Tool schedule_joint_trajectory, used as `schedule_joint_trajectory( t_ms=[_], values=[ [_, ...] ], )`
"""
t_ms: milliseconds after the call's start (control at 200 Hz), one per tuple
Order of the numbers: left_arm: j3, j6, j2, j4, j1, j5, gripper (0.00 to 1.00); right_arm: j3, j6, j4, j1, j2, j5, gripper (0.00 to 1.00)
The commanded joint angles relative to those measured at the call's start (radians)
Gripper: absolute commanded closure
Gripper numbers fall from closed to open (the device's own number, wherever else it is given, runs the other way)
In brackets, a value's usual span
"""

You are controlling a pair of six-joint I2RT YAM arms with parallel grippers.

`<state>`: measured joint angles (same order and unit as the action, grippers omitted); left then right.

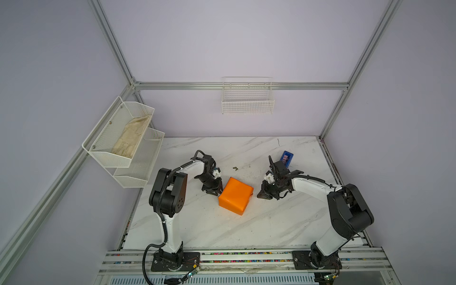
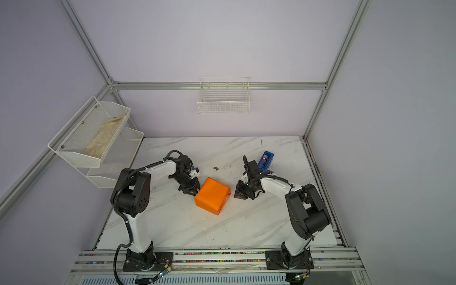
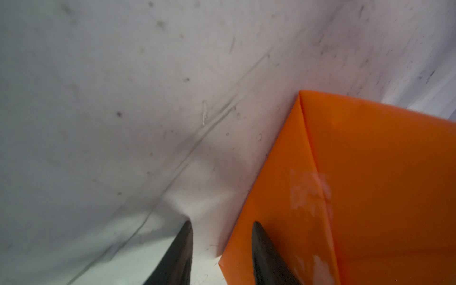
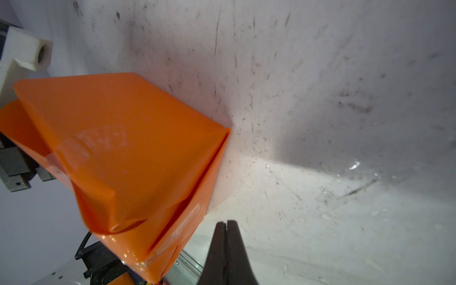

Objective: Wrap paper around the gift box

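Jaws on the left gripper (image 1: 214,191) (image 2: 190,191) (image 3: 222,228) stand partly apart and hold nothing. In the left wrist view one finger lies over bare tabletop and one over a side face of the paper (image 1: 235,195) (image 2: 212,195) (image 3: 370,185) (image 4: 118,148), which is folded into a taped orange parcel right at this gripper's tip; whether they touch I cannot tell. The gift box is hidden inside the parcel. Across the parcel, the right gripper (image 1: 262,196) (image 2: 238,196) (image 4: 227,224) is closed tight and empty, its tip just beside the parcel's opposite side, with a small gap.

Behind the right gripper's wrist stands a blue tape dispenser (image 1: 287,158) (image 2: 266,159). All of this rests on a white marble-patterned table (image 1: 222,229) (image 2: 187,227), scuffed and speckled, inside an aluminium frame with pale lilac walls.

Both arms rise from a rail at the near edge, bend at the elbow and angle their wrists down and inward toward the parcel.

Count: two arms, two grippers, one parcel, one dispenser, one wire basket (image 1: 248,101) (image 2: 223,102) on the back wall, two mesh bins (image 1: 108,130) (image 2: 74,138) on the left wall, and one cloth (image 1: 132,138) in the upper bin.
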<state>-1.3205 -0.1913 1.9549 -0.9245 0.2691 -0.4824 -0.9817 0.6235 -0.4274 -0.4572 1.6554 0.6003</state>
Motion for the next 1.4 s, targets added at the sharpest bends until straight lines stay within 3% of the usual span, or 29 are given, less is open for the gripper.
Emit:
schedule_joint_trajectory(
  t_ms=[0, 110, 330, 460, 630, 950, 1395],
  values=[
    [0.048, -0.016, -0.111, 0.029, -0.047, 0.031, 0.61, 0.014, 0.03, 0.036, -0.005, -0.024, -0.01, 1.0],
    [0.072, -0.048, -0.219, 0.033, -0.077, 0.03, 0.59, 0.043, 0.079, 0.062, -0.017, -0.088, -0.007, 1.0],
    [0.097, -0.042, -0.347, 0.053, -0.06, -0.166, 0.5, 0.162, 0.298, 0.277, -0.114, -0.197, 0.023, 0.54],
    [0.118, -0.04, -0.318, 0.067, -0.028, -0.185, 0.48, 0.216, 0.401, 0.44, -0.155, -0.184, 0.028, 0.43],
    [0.139, -0.042, -0.262, 0.09, 0.001, -0.178, 0.51, 0.208, 0.439, 0.504, -0.189, -0.126, 0.005, 0.43],
    [0.054, -0.057, -0.175, 0.132, -0.001, -0.171, 0.54, 0.061, 0.385, 0.47, -0.182, 0.007, -0.056, 0.59],
    [-0.235, -0.072, 0.045, 0.132, -0.02, -0.137, 0.56, -0.269, 0.173, 0.356, 0.025, 0.292, -0.015, 0.64]
  ],
)
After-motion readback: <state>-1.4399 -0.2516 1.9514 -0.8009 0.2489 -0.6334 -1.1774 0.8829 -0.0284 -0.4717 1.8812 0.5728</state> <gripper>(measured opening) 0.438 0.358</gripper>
